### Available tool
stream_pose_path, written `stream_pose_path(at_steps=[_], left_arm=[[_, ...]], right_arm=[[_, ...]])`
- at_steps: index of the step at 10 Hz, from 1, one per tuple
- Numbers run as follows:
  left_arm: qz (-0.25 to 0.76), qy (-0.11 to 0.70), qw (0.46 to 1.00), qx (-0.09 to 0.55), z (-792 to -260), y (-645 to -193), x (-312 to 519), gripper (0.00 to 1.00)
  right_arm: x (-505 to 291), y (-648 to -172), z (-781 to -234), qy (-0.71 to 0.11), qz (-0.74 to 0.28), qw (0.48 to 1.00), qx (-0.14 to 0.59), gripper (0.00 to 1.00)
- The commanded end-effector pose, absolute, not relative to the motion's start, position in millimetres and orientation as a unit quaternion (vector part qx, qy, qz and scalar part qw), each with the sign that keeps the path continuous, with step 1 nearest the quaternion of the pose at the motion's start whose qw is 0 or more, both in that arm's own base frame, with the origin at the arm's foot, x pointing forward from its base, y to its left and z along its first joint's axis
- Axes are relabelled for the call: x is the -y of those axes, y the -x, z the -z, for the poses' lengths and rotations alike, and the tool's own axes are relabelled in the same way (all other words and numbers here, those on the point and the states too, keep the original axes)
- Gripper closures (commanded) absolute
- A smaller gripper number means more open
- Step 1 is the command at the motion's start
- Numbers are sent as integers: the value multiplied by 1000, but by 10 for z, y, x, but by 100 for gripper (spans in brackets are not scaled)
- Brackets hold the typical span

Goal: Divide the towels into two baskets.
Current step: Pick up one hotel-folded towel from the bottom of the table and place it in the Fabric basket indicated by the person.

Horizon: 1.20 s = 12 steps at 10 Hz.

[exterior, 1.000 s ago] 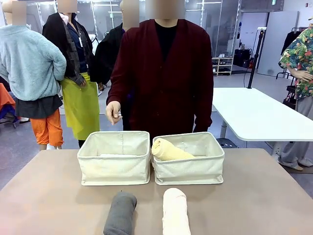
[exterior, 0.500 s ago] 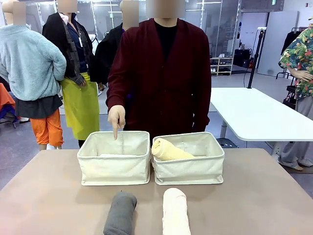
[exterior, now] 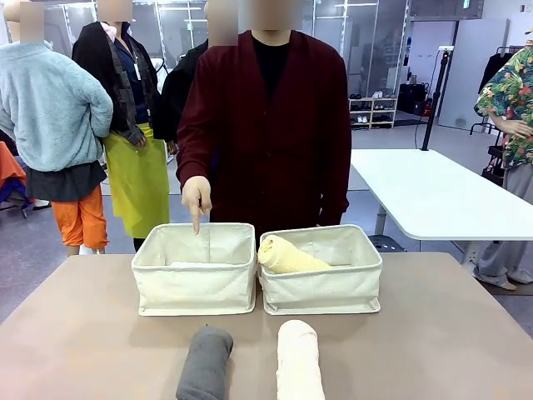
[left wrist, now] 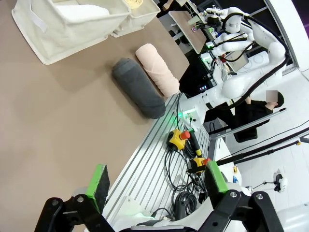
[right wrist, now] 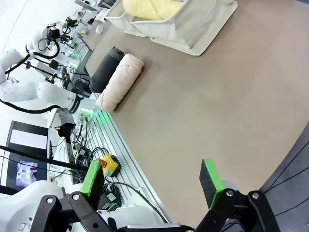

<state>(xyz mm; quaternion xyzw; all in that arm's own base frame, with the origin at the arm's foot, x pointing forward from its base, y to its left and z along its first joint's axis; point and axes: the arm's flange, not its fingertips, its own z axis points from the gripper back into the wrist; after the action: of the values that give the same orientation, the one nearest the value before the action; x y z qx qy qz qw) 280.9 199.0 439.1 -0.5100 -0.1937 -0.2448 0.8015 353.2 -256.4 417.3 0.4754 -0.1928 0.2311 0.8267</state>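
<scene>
Two cream canvas baskets stand side by side mid-table: the left basket (exterior: 195, 279) holds a white towel (exterior: 193, 265) low inside, the right basket (exterior: 321, 279) holds a pale yellow towel (exterior: 285, 255). Nearer me lie a dark grey towel (exterior: 206, 365) and a cream towel (exterior: 298, 358). A person's hand (exterior: 196, 197) points one finger down at the left basket. My left gripper (left wrist: 157, 186) hangs open over the table's near edge, apart from the grey towel (left wrist: 138, 88) and cream towel (left wrist: 157, 70). My right gripper (right wrist: 153, 180) is open above bare tabletop, away from the cream towel (right wrist: 119, 82).
The person in a dark red cardigan (exterior: 266, 133) stands behind the baskets. A metal rail with cables and emergency-stop buttons (left wrist: 179, 138) runs along the table's near edge. A white table (exterior: 433, 196) stands at the back right. Brown tabletop (exterior: 450, 333) lies bare on both sides.
The person's hand went from a loose fist to pointing a finger down at the left basket. Towels, baskets and both grippers have stayed put.
</scene>
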Motion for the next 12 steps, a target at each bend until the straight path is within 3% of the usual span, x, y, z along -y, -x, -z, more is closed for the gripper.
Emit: stream_pose_path(at_steps=[1, 5, 7, 12], left_arm=[[235, 479, 828, 170, -4477, -2870, -1612, 0], [204, 397, 887, 118, -4489, -2881, -198, 0], [176, 319, 923, 122, -4358, -2870, 297, 0], [165, 227, 959, 50, -3834, -3019, 1337, 0]], right_arm=[[2525, -3487, -4169, -468, -231, 832, 189, 0], [2525, -3487, -4169, -468, -231, 832, 189, 0], [2525, -3487, -4169, -468, -231, 832, 189, 0], [2525, -3487, -4169, -468, -231, 832, 189, 0]])
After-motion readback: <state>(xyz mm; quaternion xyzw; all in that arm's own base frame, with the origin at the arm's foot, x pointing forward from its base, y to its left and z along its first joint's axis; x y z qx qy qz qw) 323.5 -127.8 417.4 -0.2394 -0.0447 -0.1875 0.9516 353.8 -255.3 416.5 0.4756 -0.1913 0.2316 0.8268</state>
